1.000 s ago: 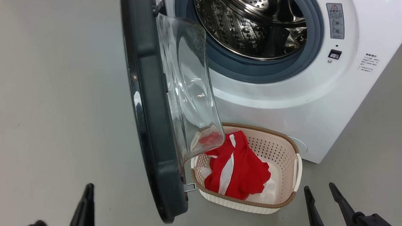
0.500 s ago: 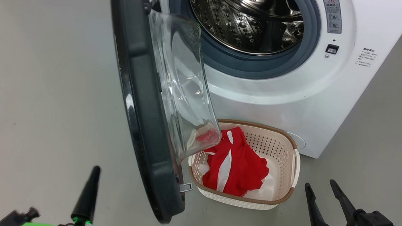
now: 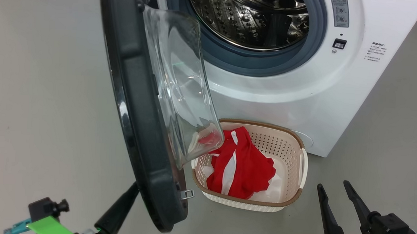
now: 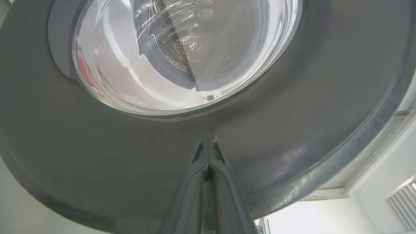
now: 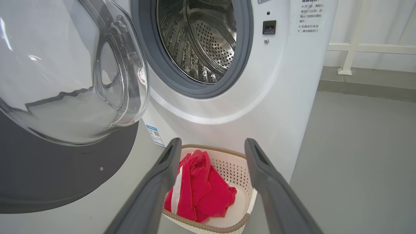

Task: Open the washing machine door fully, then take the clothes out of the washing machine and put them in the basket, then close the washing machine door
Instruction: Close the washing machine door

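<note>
The washing machine door [image 3: 138,110] stands open, edge-on, its clear glass bowl [image 3: 181,87] overhanging the basket's left end. The white washing machine [image 3: 300,100] shows a bare steel drum [image 3: 248,16]. In front of it on the floor, the cream basket [image 3: 289,201] holds the red clothes [image 3: 241,167]. My left gripper [image 3: 133,187] is shut, its tips up against the lower part of the door's glossy black outer face [image 4: 97,156]; I cannot tell if they touch. In its wrist view, the left gripper [image 4: 208,141] points below the glass. My right gripper [image 3: 333,184] hangs open and empty right of the basket.
In the right wrist view, the right gripper [image 5: 213,144] frames the basket [image 5: 234,169] and clothes [image 5: 201,191], with the door [image 5: 65,169] at left. A blue label [image 5: 155,135] marks the machine's lower corner. Grey floor lies all round; a white rail [image 5: 357,45] stands behind.
The head camera has shifted, sliding the scene left and up. My left gripper has risen from the bottom edge and moved right to the door's outer face. The right gripper has hardly moved.
</note>
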Robot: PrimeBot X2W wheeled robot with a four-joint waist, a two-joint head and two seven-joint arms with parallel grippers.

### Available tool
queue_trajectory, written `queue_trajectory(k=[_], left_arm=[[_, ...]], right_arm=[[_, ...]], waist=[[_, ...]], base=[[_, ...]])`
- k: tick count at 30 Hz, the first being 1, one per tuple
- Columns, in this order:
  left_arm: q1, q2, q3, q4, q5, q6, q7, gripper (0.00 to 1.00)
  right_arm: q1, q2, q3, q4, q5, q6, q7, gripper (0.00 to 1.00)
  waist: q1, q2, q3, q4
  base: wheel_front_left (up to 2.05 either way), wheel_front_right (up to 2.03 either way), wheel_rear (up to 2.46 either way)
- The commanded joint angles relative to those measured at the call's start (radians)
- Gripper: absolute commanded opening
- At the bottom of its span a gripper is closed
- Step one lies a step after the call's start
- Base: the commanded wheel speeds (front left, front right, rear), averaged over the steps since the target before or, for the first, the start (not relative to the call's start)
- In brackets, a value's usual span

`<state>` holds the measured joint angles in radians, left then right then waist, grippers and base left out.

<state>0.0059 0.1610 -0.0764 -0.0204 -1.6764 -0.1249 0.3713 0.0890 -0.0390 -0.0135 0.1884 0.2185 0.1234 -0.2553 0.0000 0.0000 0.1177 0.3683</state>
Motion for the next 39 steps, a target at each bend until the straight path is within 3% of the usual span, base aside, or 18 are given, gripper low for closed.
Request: queue_trajectory(k=[1, 12, 21, 39], left_arm=[[-0.03, -0.003, 0.04, -0.022, 0.023, -0.006, 0.031, 0.0], [-0.086, -0.057, 0.011, -0.039, 0.086, -0.006, 0.08, 0.0], [-0.177, -0.079, -0.072, -0.028, 0.143, -0.006, 0.05, 0.0], [-0.453, -0.041, -0.201, 0.093, 0.216, -0.006, -0.203, 0.0]], right_arm=[[-0.044, -0.011, 0.025, -0.023, -0.007, 0.007, -0.006, 1.0], [-0.056, -0.011, 0.028, -0.028, -0.007, 0.007, -0.006, 1.0], [-0.075, -0.011, 0.019, -0.033, -0.007, 0.007, -0.006, 1.0], [-0.134, -0.011, 0.015, -0.041, 0.023, 0.007, -0.006, 1.0]], waist=[[0.0, 0.0, 0.004, -0.008], [0.0, 0.0, 0.021, -0.052], [0.0, 0.0, 0.046, -0.124], [0.0, 0.0, 0.135, -0.32]], base=[[0.0, 0.0, 0.0], [0.0, 0.0, 0.0], [0.0, 0.0, 0.0], [0.0, 0.0, 0.0]])
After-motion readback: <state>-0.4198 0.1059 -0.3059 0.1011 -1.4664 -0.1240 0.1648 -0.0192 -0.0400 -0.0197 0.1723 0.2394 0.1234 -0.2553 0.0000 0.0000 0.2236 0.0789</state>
